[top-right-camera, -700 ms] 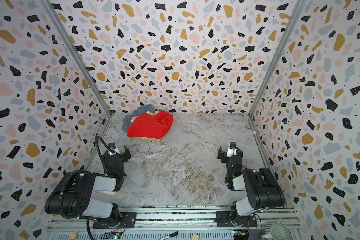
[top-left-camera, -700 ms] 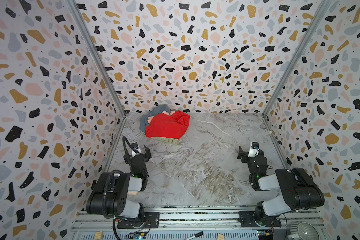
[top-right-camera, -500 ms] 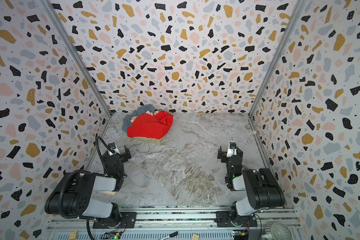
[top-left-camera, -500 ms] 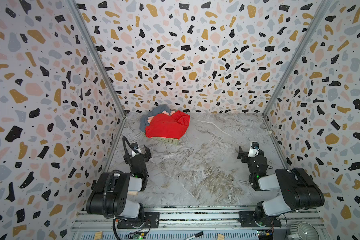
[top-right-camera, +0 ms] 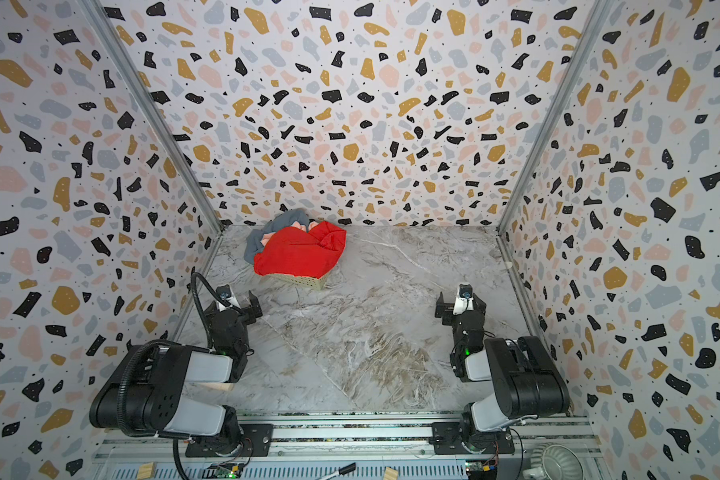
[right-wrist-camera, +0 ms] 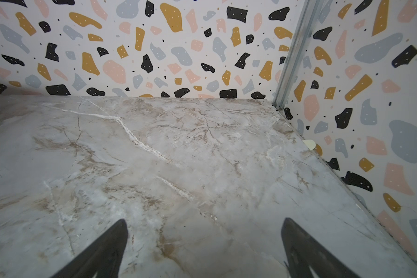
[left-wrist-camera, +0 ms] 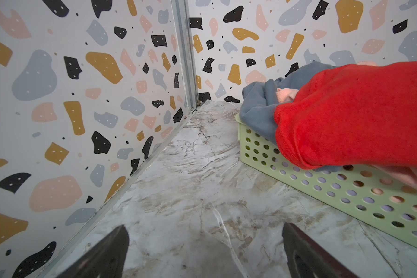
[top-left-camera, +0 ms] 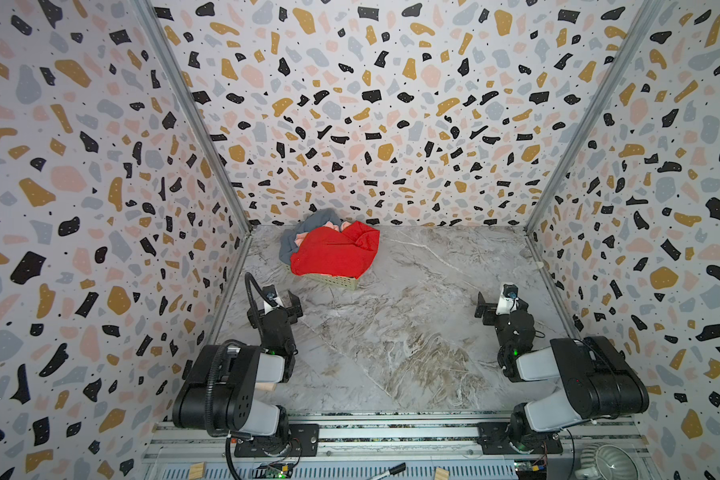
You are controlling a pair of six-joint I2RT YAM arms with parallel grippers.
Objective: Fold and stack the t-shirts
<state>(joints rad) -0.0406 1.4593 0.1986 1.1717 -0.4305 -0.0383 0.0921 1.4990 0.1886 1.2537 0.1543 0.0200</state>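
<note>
The t-shirts lie crumpled in a heap at the back left, in both top views. A bright red one lies on top. A slate grey-blue one and a peach-pink one show behind it. My left gripper is open and empty, low over the table just in front of the heap. My right gripper is open and empty at the right, over bare table.
The heap fills a pale green lattice basket on the marble-look table. Patterned walls close in the left, back and right. A marker pen and small wooden blocks lie on the front rail.
</note>
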